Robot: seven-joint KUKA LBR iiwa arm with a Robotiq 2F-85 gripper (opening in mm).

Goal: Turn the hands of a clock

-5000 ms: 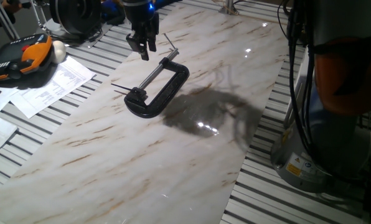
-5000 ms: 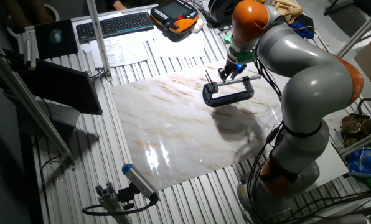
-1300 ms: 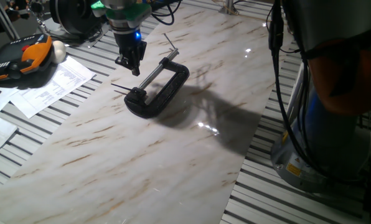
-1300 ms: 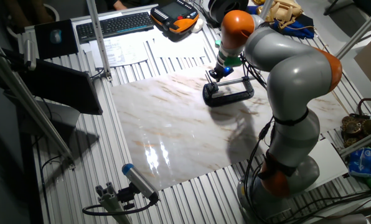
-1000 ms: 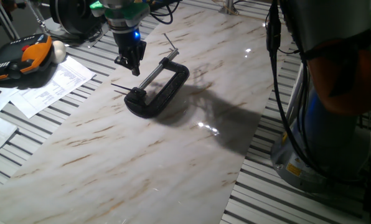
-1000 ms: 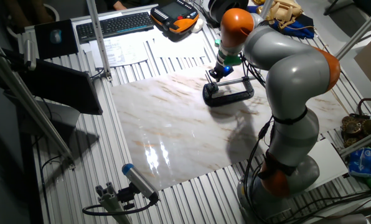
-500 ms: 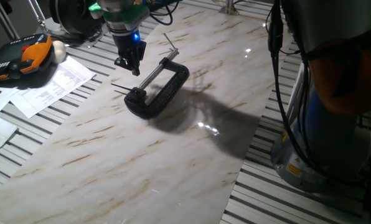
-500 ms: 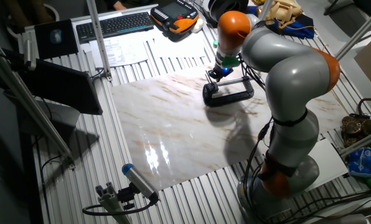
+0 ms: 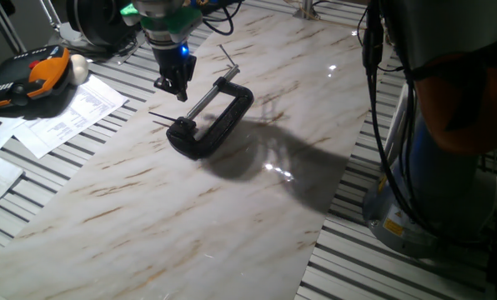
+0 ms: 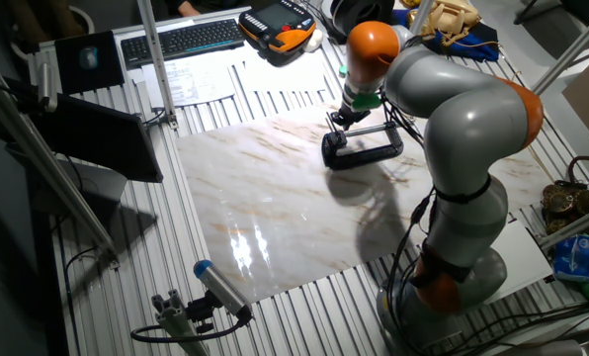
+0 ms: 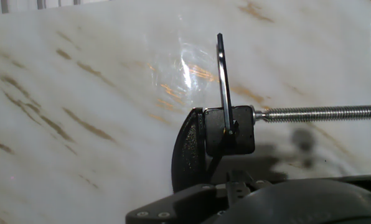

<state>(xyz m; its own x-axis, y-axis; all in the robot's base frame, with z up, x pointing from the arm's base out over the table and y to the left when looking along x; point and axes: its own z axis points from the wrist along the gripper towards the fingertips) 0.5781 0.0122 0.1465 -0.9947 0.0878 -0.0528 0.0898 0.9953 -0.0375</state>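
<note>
The clock, a black C-clamp (image 9: 213, 123), lies flat on the marble slab (image 9: 173, 217), its silver screw rod (image 9: 208, 96) pointing away. The hand, a thin dark pin (image 9: 160, 117), sticks out of its rounded end to the left. My gripper (image 9: 176, 90) hovers just above and behind the pin, left of the rod; its fingers look pressed together and empty. In the other fixed view the gripper (image 10: 337, 119) is over the clamp (image 10: 362, 150). The hand view looks down on the pin (image 11: 223, 81), the clamp's end (image 11: 192, 155) and the rod (image 11: 316, 113); the gripper's dark fingers show at the bottom edge.
An orange-black teach pendant (image 9: 32, 79) and papers (image 9: 65, 112) lie left of the slab on the slatted table. A keyboard (image 10: 181, 40) is at the far side. The arm's base (image 10: 453, 277) stands at the slab's right edge. A silver-blue cylinder (image 10: 220, 287) lies near the front.
Since five seconds ago the gripper moved from over the screw's handle end toward the clamp's rounded end. In the last second it has barely moved. The clamp and pin have not shifted.
</note>
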